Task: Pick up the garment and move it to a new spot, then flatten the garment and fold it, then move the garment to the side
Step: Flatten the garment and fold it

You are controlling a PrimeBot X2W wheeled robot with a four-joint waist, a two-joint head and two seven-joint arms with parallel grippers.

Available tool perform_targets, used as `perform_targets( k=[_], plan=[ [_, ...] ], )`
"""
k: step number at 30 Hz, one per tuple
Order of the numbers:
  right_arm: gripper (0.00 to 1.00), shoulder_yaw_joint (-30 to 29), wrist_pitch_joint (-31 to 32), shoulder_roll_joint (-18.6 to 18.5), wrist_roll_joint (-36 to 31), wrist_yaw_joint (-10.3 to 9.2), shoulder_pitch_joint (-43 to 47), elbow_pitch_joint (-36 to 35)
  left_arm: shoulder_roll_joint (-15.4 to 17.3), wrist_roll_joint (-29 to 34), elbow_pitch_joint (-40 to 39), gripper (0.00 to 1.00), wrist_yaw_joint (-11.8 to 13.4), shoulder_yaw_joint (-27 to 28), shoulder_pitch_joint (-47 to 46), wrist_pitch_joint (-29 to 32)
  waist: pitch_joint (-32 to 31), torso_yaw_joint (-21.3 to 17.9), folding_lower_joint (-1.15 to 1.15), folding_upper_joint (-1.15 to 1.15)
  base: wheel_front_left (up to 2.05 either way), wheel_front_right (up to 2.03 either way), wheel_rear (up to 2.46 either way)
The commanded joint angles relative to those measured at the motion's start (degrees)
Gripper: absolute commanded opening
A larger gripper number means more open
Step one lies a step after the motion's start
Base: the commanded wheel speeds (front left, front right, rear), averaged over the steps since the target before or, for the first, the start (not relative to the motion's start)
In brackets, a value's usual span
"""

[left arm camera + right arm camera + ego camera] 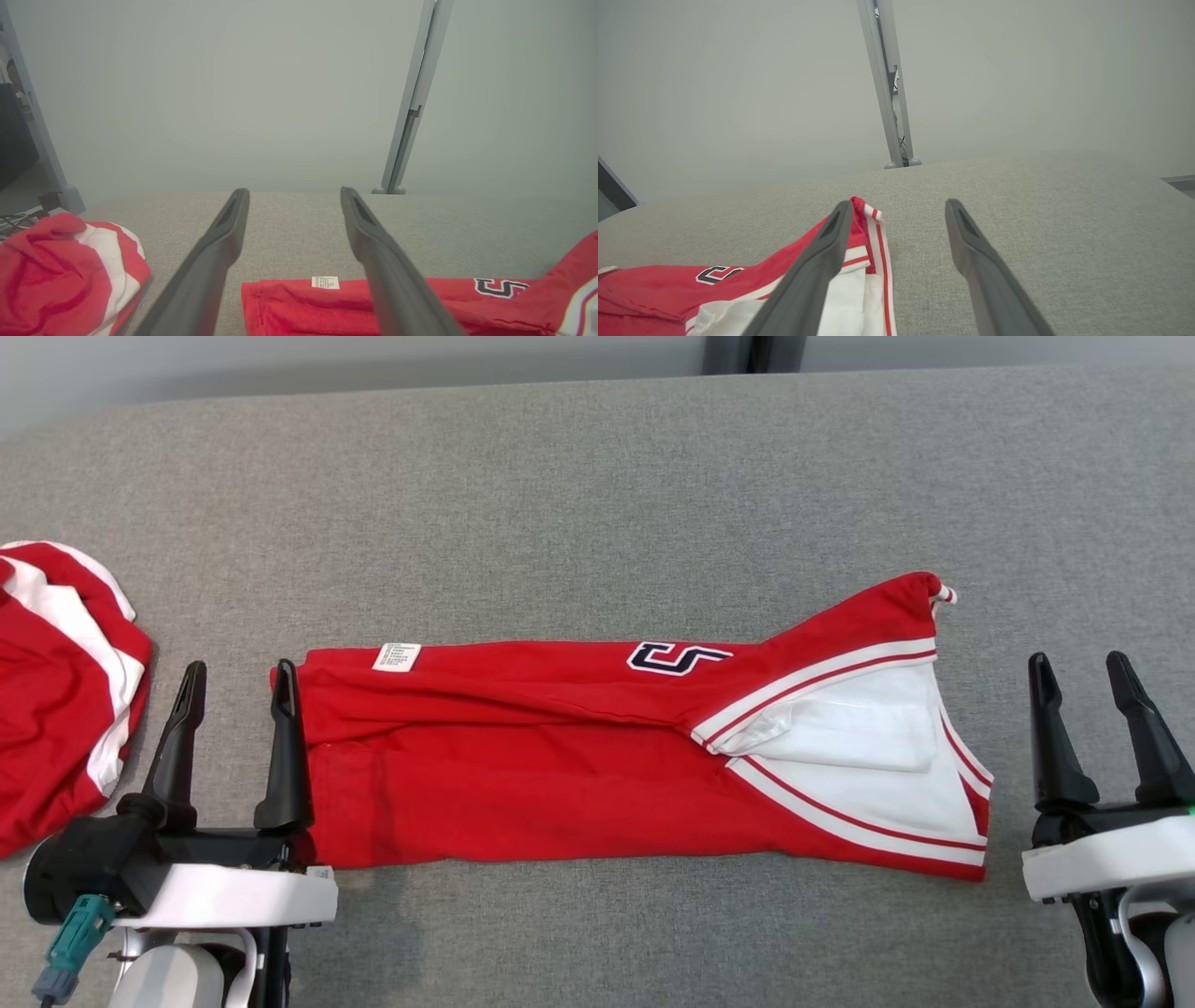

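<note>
The garment [560, 756] is a red jersey with white trim and a dark letter patch, folded lengthwise into a long band across the grey table. Its white-lined end points right. My left gripper [238, 677] stands open at the jersey's left end, its right finger over the hem and nothing held. In the left wrist view the open left gripper [294, 196] points past the garment [317, 303] and its white label. My right gripper [1078, 667] is open, just right of the jersey's white end, apart from it. The right wrist view shows the open right gripper [896, 207] beside the garment [738, 284].
Another red and white garment [56, 681] lies bunched at the table's left edge, also seen as a bunched red cloth [60, 270] in the left wrist view. The grey table [597, 504] stretches bare behind the jersey. A grey post [889, 93] rises behind the table.
</note>
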Motion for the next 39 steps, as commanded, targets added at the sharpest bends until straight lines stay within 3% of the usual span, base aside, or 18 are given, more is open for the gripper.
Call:
perform_targets(
  k=[1,16,18,19,20,24,29,39],
  plan=[
    [1.00,0.0,0.4,-0.6,0.2,-0.02,-1.0,0.7,-0.1,0.4,0.0,1.00,-0.2,0.2,-0.9,-0.3,0.3,0.2,0.00,0.00,0.00,0.00,0.00],
    [1.00,9.7,3.2,-4.4,4.4,-0.02,-10.2,21.3,-3.6,1.6,1.3,1.00,-3.1,-0.8,-4.6,-0.3,5.8,4.3,0.00,0.00,0.00,0.00,0.00],
    [0.33,11.8,3.6,-4.6,5.9,-0.01,-10.1,22.6,-4.1,1.7,1.5,1.00,-3.6,-0.4,-4.8,-0.3,6.0,4.5,0.00,0.00,0.00,0.00,0.00],
    [0.33,11.8,3.6,-4.6,5.9,-0.01,-10.1,22.6,-4.1,1.7,1.5,1.00,-3.6,-0.4,-4.8,-0.3,6.0,4.5,0.00,0.00,0.00,0.00,0.00],
    [0.00,12.5,3.9,-4.7,6.7,-0.01,-10.1,23.0,-4.2,1.9,1.6,1.00,-3.8,-0.2,-4.8,-0.3,6.1,4.5,0.00,0.00,0.00,0.00,0.00],
    [0.00,13.6,2.7,-6.1,9.6,-0.03,-10.7,22.6,-4.5,2.4,1.8,1.00,-4.5,0.9,-4.6,-0.3,6.1,4.1,0.00,0.00,0.00,0.00,0.00],
    [0.00,11.0,1.1,-9.6,12.3,-0.09,-10.8,21.0,-4.9,3.3,1.9,1.00,-5.8,1.7,-4.9,-0.3,6.1,3.0,0.00,0.00,0.00,0.00,0.00],
    [0.00,8.3,0.0,-13.5,16.0,-0.09,-12.7,25.2,-5.2,4.4,2.5,1.00,-7.2,2.4,-5.3,-0.3,6.1,1.7,0.00,0.00,0.00,0.00,0.00]
  ],
)
